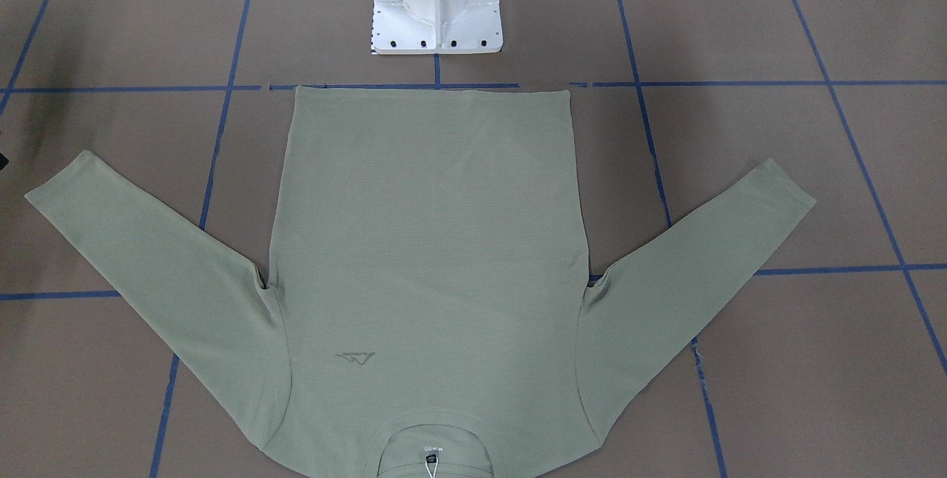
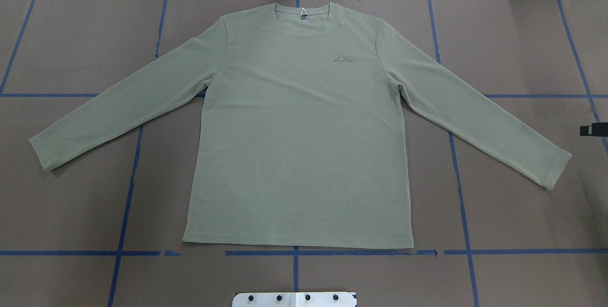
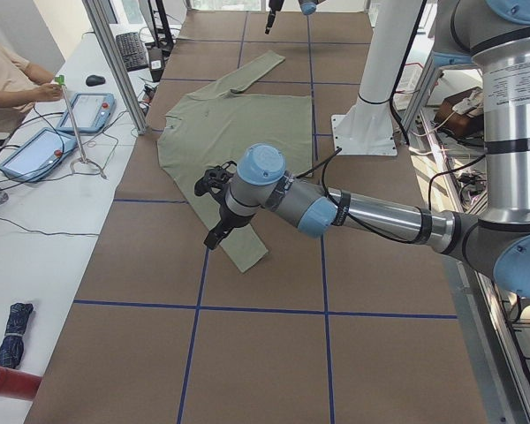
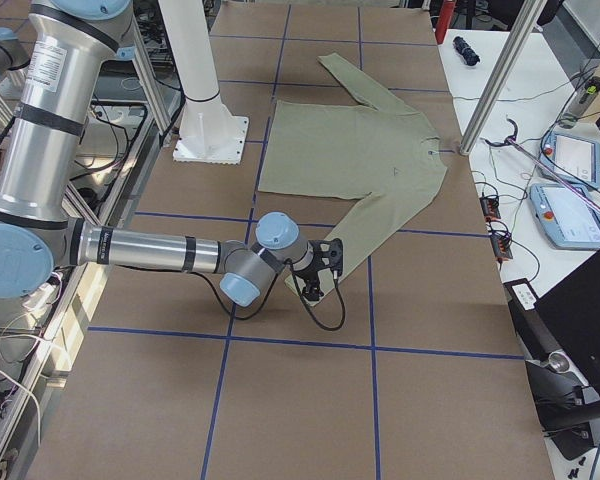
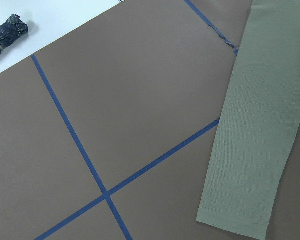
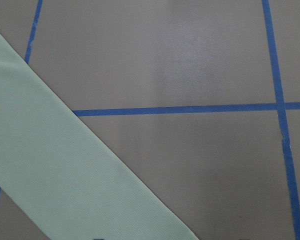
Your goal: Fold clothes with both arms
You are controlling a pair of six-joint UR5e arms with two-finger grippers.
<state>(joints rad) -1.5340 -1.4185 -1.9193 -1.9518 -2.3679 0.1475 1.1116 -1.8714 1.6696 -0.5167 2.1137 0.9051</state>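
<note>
The clothes are one pale sage-green long-sleeved shirt (image 2: 294, 131) lying flat and face up, both sleeves spread, collar (image 1: 433, 437) away from the robot. My left gripper (image 3: 215, 231) hangs just above the near sleeve's cuff end (image 3: 247, 252); whether it is open or shut I cannot tell. The left wrist view holds that sleeve (image 5: 255, 140) and no fingers. My right gripper (image 4: 318, 283) hovers by the other cuff (image 4: 348, 262) and shows as a black sliver (image 2: 593, 129) at the overhead edge; it is open. The right wrist view holds sleeve and bare table with blue tape.
Blue tape lines (image 2: 294, 252) grid the brown table. The white pedestal base (image 1: 438, 4) stands near the shirt's hem. A person (image 3: 9, 79) sits at the side table with tablets (image 3: 88, 110). A folded umbrella (image 3: 16, 322) lies there too.
</note>
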